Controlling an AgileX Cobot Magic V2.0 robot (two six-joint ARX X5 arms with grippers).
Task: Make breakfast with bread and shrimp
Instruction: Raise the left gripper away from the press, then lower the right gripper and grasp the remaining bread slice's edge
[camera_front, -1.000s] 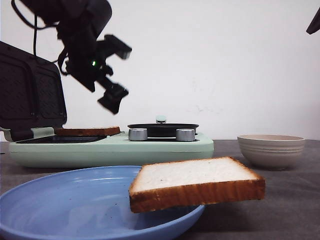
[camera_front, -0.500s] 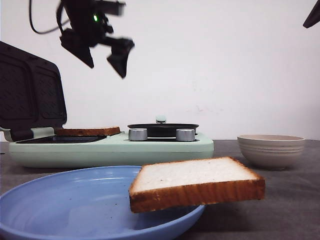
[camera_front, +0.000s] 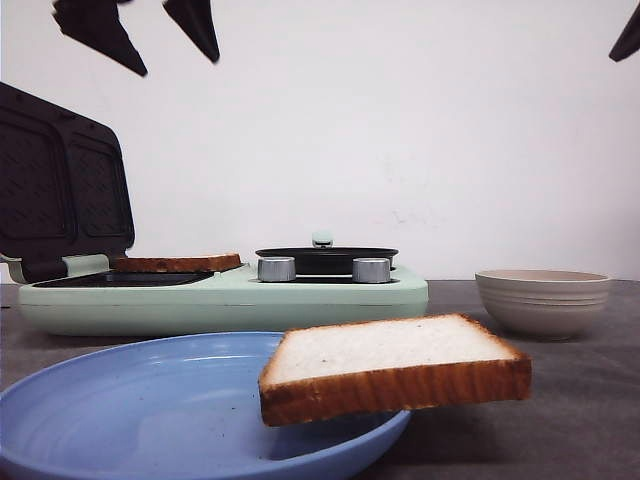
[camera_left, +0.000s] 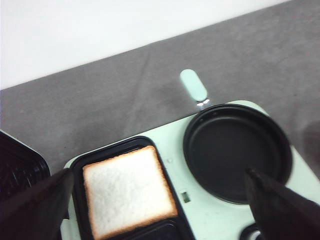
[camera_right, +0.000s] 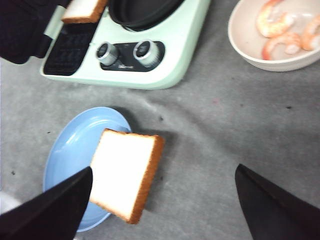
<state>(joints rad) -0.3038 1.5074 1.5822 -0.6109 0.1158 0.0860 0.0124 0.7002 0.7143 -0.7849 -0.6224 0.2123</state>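
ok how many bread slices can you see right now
2. One slice lies flat in the sandwich maker's open grill compartment. The other slice rests half on the blue plate, overhanging its rim toward the bowl. None looks hidden.

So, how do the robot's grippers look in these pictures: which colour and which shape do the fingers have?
The left gripper shows two black, matte fingers that narrow to pointed, wedge-like tips. The right gripper has the same black tapered fingers; in the front view only a dark corner of it shows at the upper right edge. No cables, markings or lights are visible on either one now.
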